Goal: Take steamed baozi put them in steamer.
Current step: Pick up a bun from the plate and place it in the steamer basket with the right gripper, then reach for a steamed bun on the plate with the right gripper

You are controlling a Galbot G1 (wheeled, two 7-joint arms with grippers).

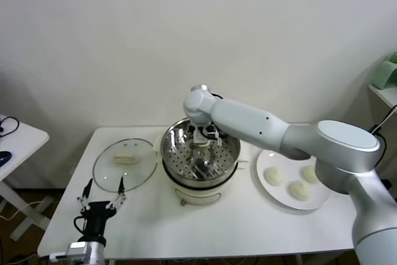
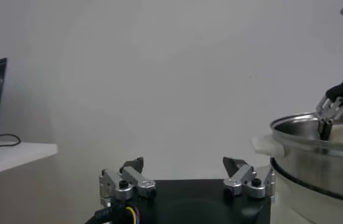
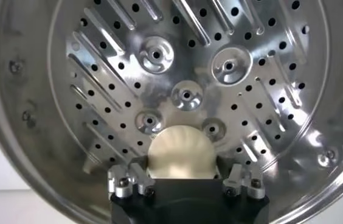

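Note:
The steamer [image 1: 200, 156], a shiny steel pot with a perforated tray [image 3: 187, 94] on a cream-white base, stands mid-table. My right gripper [image 1: 205, 139] hangs over its middle, open around one creamy-white baozi [image 3: 181, 153]. Its fingers are on both sides of the bun on the tray. Three more baozi [image 1: 273, 175] [image 1: 299, 190] [image 1: 310, 173] lie on the white plate [image 1: 263, 185] to the right. My left gripper [image 1: 105, 183] is parked near the table's front left, open and empty [image 2: 182, 163]. The steamer rim [image 2: 317, 149] shows beside it in the left wrist view.
A round glass lid [image 1: 124, 164] with a pale handle lies flat left of the steamer, just beyond my left gripper. A white side table [image 1: 15, 138] stands at the far left. A shelf with a green object [image 1: 386, 72] is at the far right.

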